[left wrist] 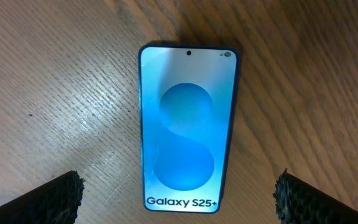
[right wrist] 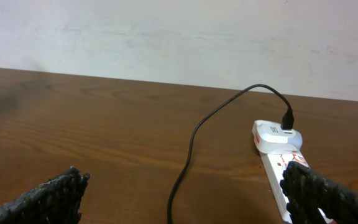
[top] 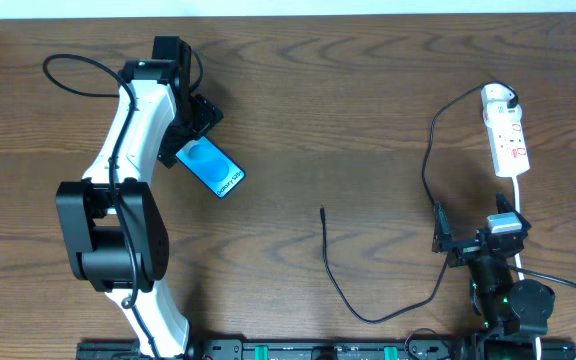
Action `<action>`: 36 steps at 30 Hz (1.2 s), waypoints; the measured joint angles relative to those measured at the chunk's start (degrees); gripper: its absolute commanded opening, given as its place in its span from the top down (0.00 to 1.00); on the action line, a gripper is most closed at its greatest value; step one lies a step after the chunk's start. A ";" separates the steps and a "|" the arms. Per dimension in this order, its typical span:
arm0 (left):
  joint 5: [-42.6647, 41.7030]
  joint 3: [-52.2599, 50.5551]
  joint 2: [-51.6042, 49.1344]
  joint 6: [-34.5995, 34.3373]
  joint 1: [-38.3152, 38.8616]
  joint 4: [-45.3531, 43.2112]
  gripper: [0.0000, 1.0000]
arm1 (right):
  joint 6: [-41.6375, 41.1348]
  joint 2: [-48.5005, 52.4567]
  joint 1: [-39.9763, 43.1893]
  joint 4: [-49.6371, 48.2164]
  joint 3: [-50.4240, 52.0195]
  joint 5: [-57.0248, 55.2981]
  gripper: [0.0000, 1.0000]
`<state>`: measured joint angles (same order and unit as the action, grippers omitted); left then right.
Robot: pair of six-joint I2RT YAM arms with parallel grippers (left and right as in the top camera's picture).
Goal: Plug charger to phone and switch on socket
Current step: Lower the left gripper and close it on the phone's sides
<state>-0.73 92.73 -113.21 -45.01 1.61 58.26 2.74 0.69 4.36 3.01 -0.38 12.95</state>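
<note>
We see a dark brown, wood-grained bench [top: 368, 90], matt with a soft glare, and a pale, slightly scuffed wall [right wrist: 166, 37] rising behind its far edge.

The slim rectangular black-edged phone [top: 211, 167] lies flat and face up in the bench's left half, set diagonally to the edges. Its bright blue screen shows rounded darker shapes and the words "Galaxy S25+". The left fingers [left wrist: 48, 199], black and rough-textured, stand wide apart on either side of the phone's lettered end. Bare wood shows between them and the phone, so they hold nothing.

The narrow white plastic power strip [top: 508, 145], with small red marks, lies by the far right corner, and a white adapter [top: 498, 98] sits on its far end. From that adapter the thin black charger cable [top: 326, 250] curves down towards the near edge. It then loops back up, and its small plug tip rests free on the wood near the bench's middle, well apart from the phone.

The right fingers [right wrist: 48, 199] are spread wide and empty by the near right corner, facing the strip.
</note>
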 measured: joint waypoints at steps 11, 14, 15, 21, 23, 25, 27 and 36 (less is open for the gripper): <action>-2.43 0.00 -2.93 -1.14 0.02 -0.20 0.02 | 0.00 0.00 0.00 0.00 0.00 0.00 0.01; -2.84 0.00 -4.02 -1.36 0.00 -0.17 0.02 | 0.00 0.00 0.00 0.00 0.00 0.00 0.01; -3.08 0.00 -4.61 -1.44 0.00 -0.20 0.01 | 0.00 0.00 0.00 0.00 0.00 0.00 0.01; -3.67 0.00 -6.29 -1.51 0.02 -0.15 0.01 | 0.00 0.00 0.00 0.00 0.00 0.00 0.01; -3.67 0.00 -6.97 -1.49 0.02 -0.17 0.01 | 0.00 0.00 0.00 0.00 0.00 0.00 0.01; -3.67 0.00 -7.78 -1.49 0.02 -0.15 0.01 | -0.02 0.00 0.00 0.00 0.00 0.00 0.01; -3.67 0.00 -8.50 -1.49 0.02 -0.15 0.01 | 0.00 0.00 0.00 0.00 0.00 0.00 0.01; -3.69 -0.04 -8.74 -1.51 0.94 -2.38 0.01 | 0.00 0.00 0.00 0.00 0.00 0.00 0.01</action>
<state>-4.43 92.68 -121.95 -46.52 2.55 55.88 2.74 0.69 4.36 3.01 -0.38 12.95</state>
